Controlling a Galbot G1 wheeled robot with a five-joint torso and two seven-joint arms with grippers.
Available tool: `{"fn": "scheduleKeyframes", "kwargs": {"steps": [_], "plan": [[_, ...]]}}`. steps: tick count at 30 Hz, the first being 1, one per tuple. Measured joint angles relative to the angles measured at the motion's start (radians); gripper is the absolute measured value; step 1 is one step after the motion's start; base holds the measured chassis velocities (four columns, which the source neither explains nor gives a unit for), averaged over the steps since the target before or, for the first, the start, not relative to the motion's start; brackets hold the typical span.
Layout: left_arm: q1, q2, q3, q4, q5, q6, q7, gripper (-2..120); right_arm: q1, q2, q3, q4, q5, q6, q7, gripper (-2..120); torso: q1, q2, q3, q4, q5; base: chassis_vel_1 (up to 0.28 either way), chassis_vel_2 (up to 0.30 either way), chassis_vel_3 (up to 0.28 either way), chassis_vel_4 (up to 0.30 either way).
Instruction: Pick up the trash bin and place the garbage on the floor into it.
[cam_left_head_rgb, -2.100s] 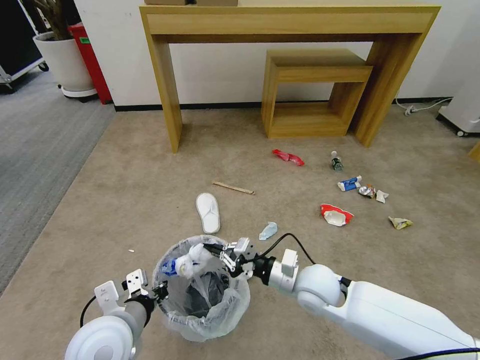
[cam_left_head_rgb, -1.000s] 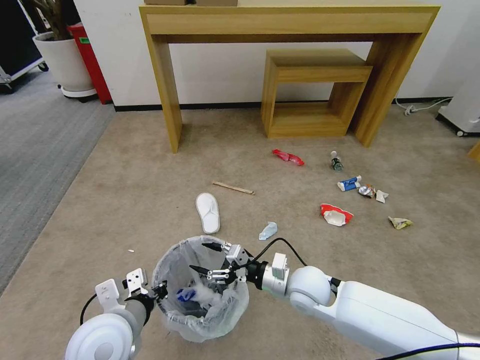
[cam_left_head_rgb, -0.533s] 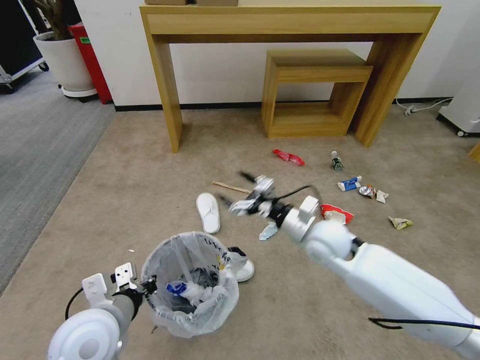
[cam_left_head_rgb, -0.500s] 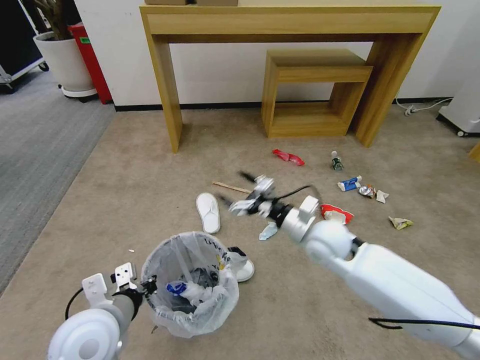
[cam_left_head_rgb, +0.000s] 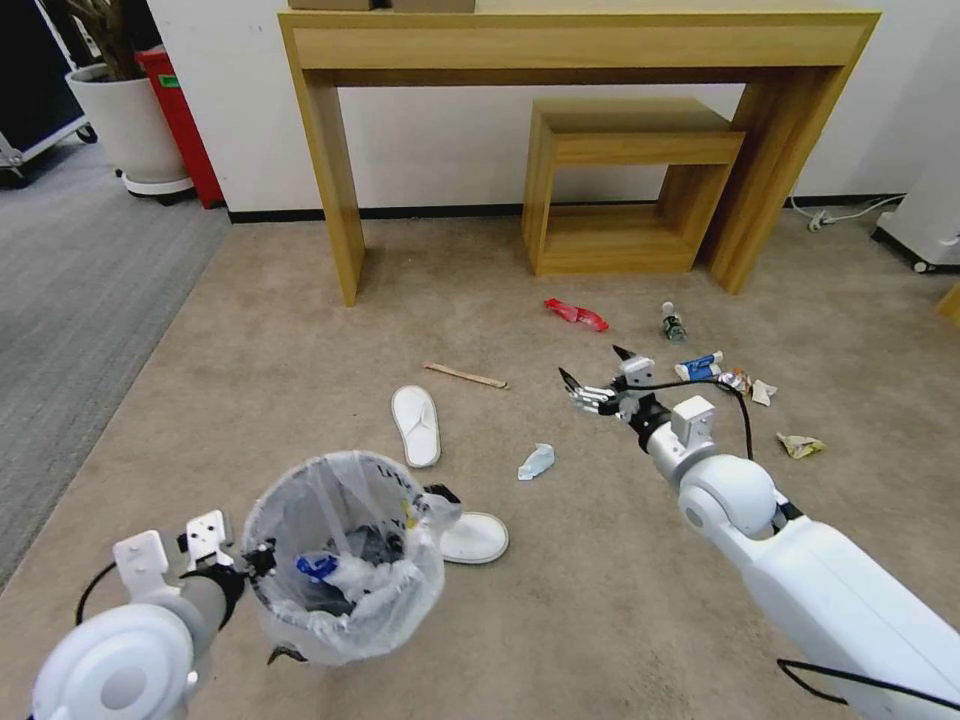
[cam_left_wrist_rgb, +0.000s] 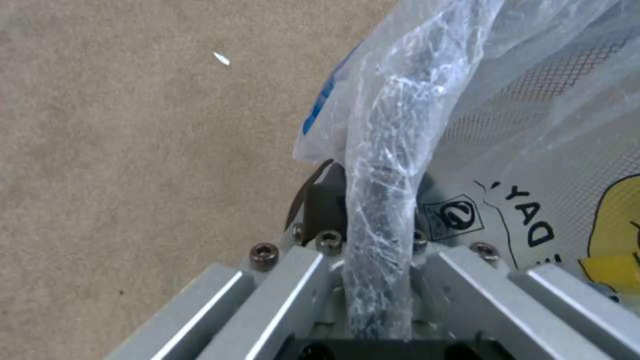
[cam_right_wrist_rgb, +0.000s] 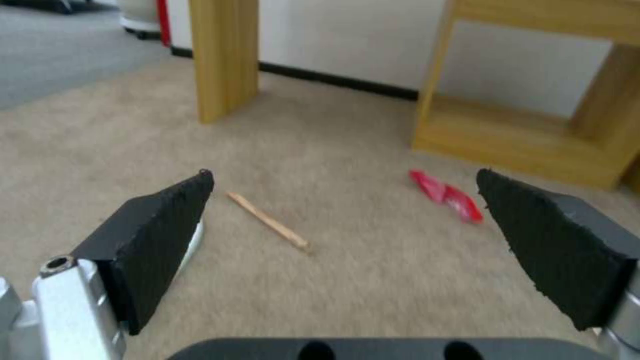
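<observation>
Stick (cam_right_wrist_rgb: 270, 222) lies at our right gripper's (cam_left_head_rgb: 598, 376) 11 o'clock, long axis diagonal, jaws spread empty; left gripper (cam_left_wrist_rgb: 360, 235) clamps trash bin (cam_left_head_rgb: 340, 560) rim.

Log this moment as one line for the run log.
left pincer: shut on trash bin rim, bin lifted | right pincer: open, empty, above carpet near wooden stick | white slipper: on floor
</observation>
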Motion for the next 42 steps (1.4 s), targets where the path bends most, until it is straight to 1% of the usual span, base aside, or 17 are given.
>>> {"fn": "scheduleKeyframes", "kwargs": {"steps": [5,8,13,15,17,21,23,25,26,29,30,33,34,37,38,41,42], "plan": [[-0.004,0.008,0.002,0.012,0.002,0.003,0.002,0,-0.041,0.008,0.041,-0.005,-0.022,0.010,-0.029,100,0.000,0.000,0.000,0.0001,-0.0002,0.000,0.000,0.000,0.000],[-0.015,0.017,0.005,0.038,0.005,0.004,0.003,0,-0.071,0.005,0.080,-0.021,-0.062,0.049,-0.079,100,0.000,0.000,0.000,-0.0001,-0.0003,0.000,0.000,0.000,0.000],[-0.017,0.029,-0.006,0.058,0.008,0.009,0.011,0,-0.074,0.002,0.093,-0.046,-0.075,0.059,-0.117,100,0.000,0.000,0.000,0.0000,-0.0003,0.000,0.000,0.000,0.000],[-0.025,0.042,-0.018,0.082,0.010,0.011,0.016,0,-0.065,0.015,0.087,-0.085,-0.090,0.063,-0.151,100,0.000,0.000,0.000,0.0000,-0.0002,0.000,0.000,0.000,0.000],[-0.030,0.044,-0.022,0.089,0.009,0.011,0.018,0,-0.059,0.022,0.078,-0.098,-0.092,0.064,-0.162,100,0.000,0.000,0.000,0.0000,-0.0002,0.000,0.000,0.000,0.000],[-0.036,0.047,-0.052,0.132,0.006,0.015,0.034,0,-0.019,0.057,0.013,-0.156,-0.090,0.070,-0.196,100,0.000,0.000,0.000,0.0001,-0.0002,0.000,0.000,0.000,0.000],[-0.034,0.045,-0.058,0.140,0.007,0.016,0.040,0,-0.009,0.064,-0.002,-0.170,-0.089,0.079,-0.209,100,0.000,0.000,0.000,0.0001,-0.0002,0.000,0.000,0.000,0.000],[-0.032,0.040,-0.066,0.163,0.024,0.020,0.054,0,0.017,0.081,-0.041,-0.217,-0.099,0.133,-0.261,100,0.000,0.000,0.000,0.0001,-0.0003,0.000,0.000,0.000,0.000],[-0.032,0.040,-0.066,0.163,0.024,0.020,0.054,0,0.017,0.081,-0.041,-0.217,-0.099,0.133,-0.261,100,0.000,0.000,0.000,0.0001,-0.0003,0.000,0.000,0.000,0.000],[-0.032,0.038,-0.068,0.190,0.046,0.026,0.081,0,0.049,0.094,-0.099,-0.274,-0.140,0.200,-0.309,100,0.000,0.000,0.000,0.0002,-0.0004,0.000,0.000,0.000,0.000],[-0.032,0.038,-0.068,0.190,0.046,0.026,0.081,0,0.049,0.094,-0.099,-0.274,-0.140,0.200,-0.309,100,0.000,0.000,0.000,0.0002,-0.0004,0.000,0.000,0.000,0.000],[-0.040,0.038,-0.061,0.211,0.063,0.031,0.101,0,0.089,0.100,-0.172,-0.318,-0.168,0.254,-0.346,100,0.000,0.000,0.000,-0.0001,-0.0002,0.000,0.000,0.000,0.000],[-0.040,0.038,-0.061,0.211,0.063,0.031,0.101,0,0.089,0.100,-0.172,-0.318,-0.168,0.254,-0.346,100,0.000,0.000,0.000,-0.0001,-0.0002,0.000,0.000,0.000,0.000],[-0.041,0.037,-0.062,0.223,0.070,0.034,0.109,0,0.163,0.105,-0.270,-0.358,-0.180,0.298,-0.398,100,0.000,0.000,0.000,0.0002,-0.0002,0.000,0.000,0.000,0.000],[-0.041,0.037,-0.062,0.223,0.070,0.034,0.109,0,0.163,0.105,-0.270,-0.358,-0.180,0.298,-0.398,100,0.000,0.000,0.000,0.0002,-0.0002,0.000,0.000,0.000,0.000],[-0.041,0.031,-0.063,0.224,0.072,0.034,0.110,0,0.233,0.105,-0.353,-0.387,-0.201,0.329,-0.436,100,0.000,0.000,0.000,0.0002,-0.0002,0.000,0.000,0.000,0.000],[-0.041,0.031,-0.063,0.224,0.072,0.034,0.110,0,0.233,0.105,-0.353,-0.387,-0.201,0.329,-0.436,100,0.000,0.000,0.000,0.0002,-0.0002,0.000,0.000,0.000,0.000]]}}
